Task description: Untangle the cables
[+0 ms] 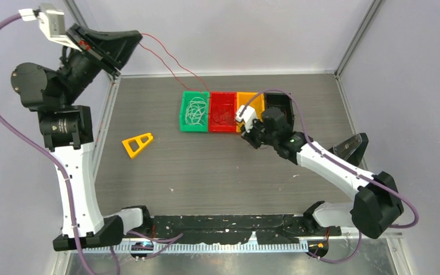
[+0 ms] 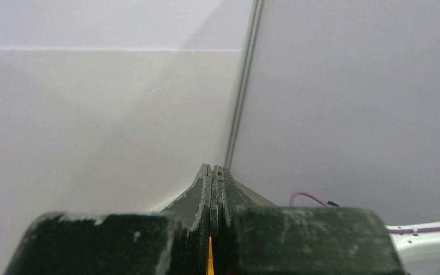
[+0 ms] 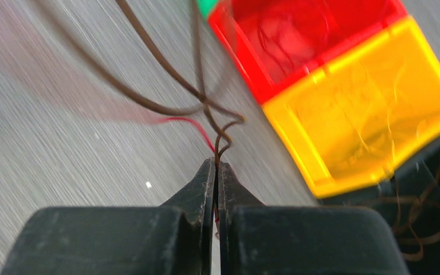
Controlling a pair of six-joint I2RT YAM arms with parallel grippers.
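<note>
A thin red cable (image 1: 172,63) runs slack from my left gripper (image 1: 140,38), raised high at the back left, down toward the bins. The left wrist view shows that gripper (image 2: 213,168) pressed shut with a red speck at the tip. My right gripper (image 1: 251,139) is low over the table in front of the yellow bin (image 1: 246,102). It is shut (image 3: 216,164) on a dark brown cable (image 3: 166,70) and a red strand (image 3: 186,121). Whitish cables lie curled in the green bin (image 1: 184,112), and red ones in the red bin (image 1: 213,112).
A black bin (image 1: 279,102) with brown cables stands right of the yellow one, partly behind the right arm. A yellow triangular piece (image 1: 137,144) lies on the table at left. Enclosure walls and metal posts ring the table.
</note>
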